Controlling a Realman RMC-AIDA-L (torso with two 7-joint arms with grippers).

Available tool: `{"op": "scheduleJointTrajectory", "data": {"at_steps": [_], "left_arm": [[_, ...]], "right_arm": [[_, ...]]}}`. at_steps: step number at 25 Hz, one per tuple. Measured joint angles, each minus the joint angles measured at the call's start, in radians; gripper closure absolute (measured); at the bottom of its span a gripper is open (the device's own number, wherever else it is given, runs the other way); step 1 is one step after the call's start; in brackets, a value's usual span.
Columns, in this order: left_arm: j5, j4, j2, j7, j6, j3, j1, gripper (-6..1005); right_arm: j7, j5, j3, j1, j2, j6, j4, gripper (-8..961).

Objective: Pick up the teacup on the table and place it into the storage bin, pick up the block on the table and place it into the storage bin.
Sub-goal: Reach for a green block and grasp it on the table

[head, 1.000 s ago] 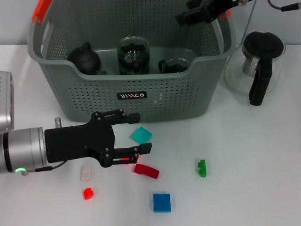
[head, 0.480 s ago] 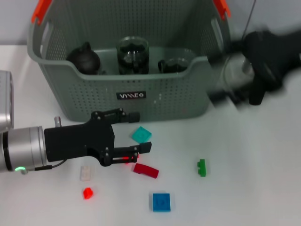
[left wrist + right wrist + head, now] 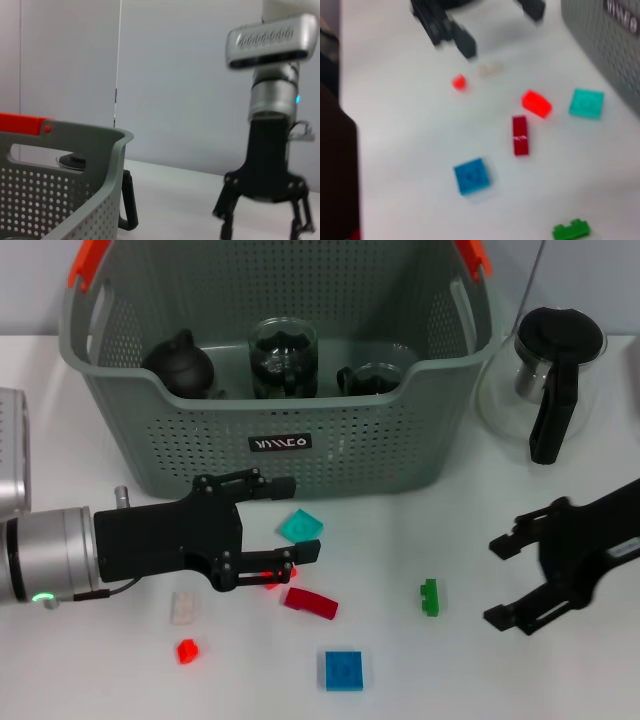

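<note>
The large grey-green perforated plastic storage bin point(image 3: 270, 455) with orange-red handles stands at the back of the white surface point(image 3: 561, 475). Inside it sit a black rounded teapot point(image 3: 180, 365), a tall clear glass jar point(image 3: 283, 358) and a small dark glass teacup point(image 3: 370, 378). To the bin's right, outside it, stands a clear glass pitcher with a black lid and handle point(image 3: 552, 375).

The left end effector point(image 3: 293, 519) hovers low in front of the bin with its black fingers spread, released and grasping nothing; a teal square block point(image 3: 300, 527) lies between the fingertips. A bright red block point(image 3: 270, 578) sits under the lower finger, and a dark red oblong block point(image 3: 310, 602) lies just beside it. Farther forward lie a pale translucent block point(image 3: 184, 607), a small red block point(image 3: 187, 650), a blue square block point(image 3: 344, 669) and a green block point(image 3: 430, 596).

The right end effector point(image 3: 503, 582) hangs over the surface right of the green block, fingers wide apart, holding nothing.
</note>
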Motion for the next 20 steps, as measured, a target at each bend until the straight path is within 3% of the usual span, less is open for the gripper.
{"op": "scheduleJointTrajectory", "data": {"at_steps": [5,12,20], "left_arm": [[0.0,0.0,-0.001,-0.003,-0.005,0.0,0.004,267],[-0.001,-0.012,-0.003,-0.003,-0.017,0.0,0.005,268],[-0.002,-0.023,-0.003,-0.005,-0.022,0.0,0.005,269]], "right_arm": [[0.007,-0.028,-0.175,0.062,0.002,0.204,0.13,8],[0.016,-0.029,-0.342,0.102,0.005,0.363,0.208,9],[0.027,-0.025,-0.421,0.146,0.006,0.438,0.293,10]]}}
